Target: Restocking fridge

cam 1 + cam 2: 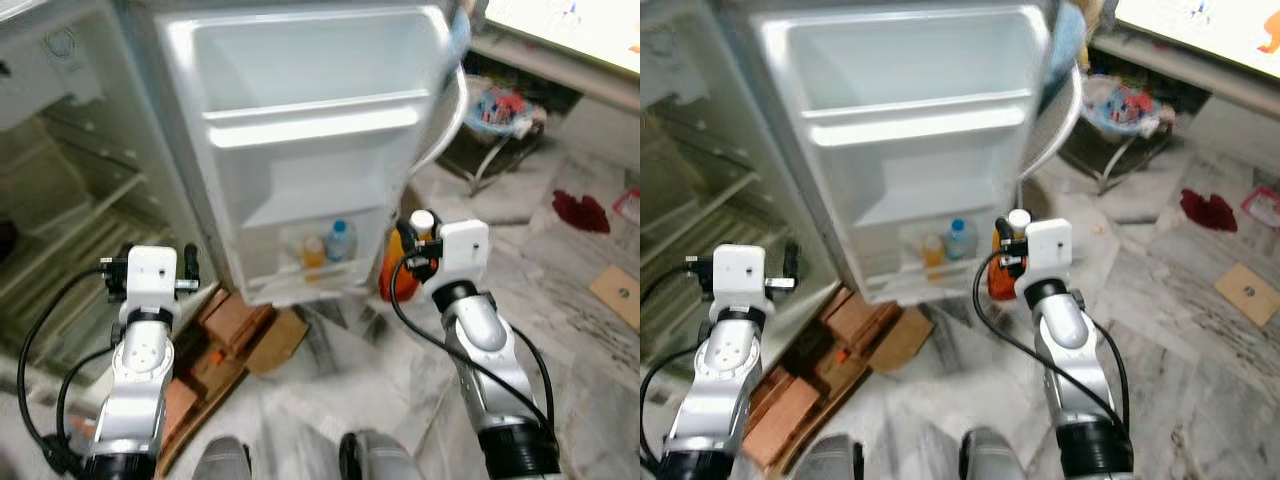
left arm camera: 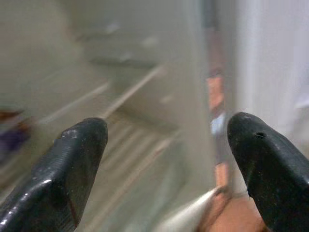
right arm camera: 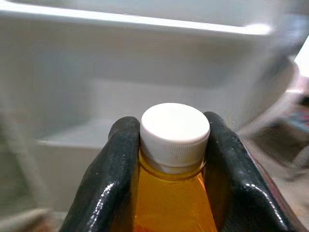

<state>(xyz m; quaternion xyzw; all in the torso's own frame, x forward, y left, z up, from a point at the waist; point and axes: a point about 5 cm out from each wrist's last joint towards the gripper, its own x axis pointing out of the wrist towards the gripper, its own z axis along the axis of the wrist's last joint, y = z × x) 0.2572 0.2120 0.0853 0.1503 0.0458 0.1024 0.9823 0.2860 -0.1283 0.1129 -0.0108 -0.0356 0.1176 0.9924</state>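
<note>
My right gripper (image 3: pixel 171 159) is shut on an orange juice bottle (image 1: pixel 397 268) with a white cap (image 3: pixel 175 131), held just right of the open fridge door (image 1: pixel 310 150). The door's bottom shelf (image 1: pixel 310 272) holds a small orange bottle (image 1: pixel 313 252) and a blue-capped bottle (image 1: pixel 341 240). The door's upper shelves hold nothing. My left gripper (image 2: pixel 164 159) is open with nothing between its fingers. It is in front of the fridge's interior, where wire shelves (image 1: pixel 70 215) show.
Flattened cardboard boxes (image 1: pixel 225 345) lie on the marble floor below the door. A basket of toys (image 1: pixel 500 110) stands at the back right under a low bench. A red cloth (image 1: pixel 580 210) and a cardboard piece (image 1: pixel 618 292) lie on the floor at right.
</note>
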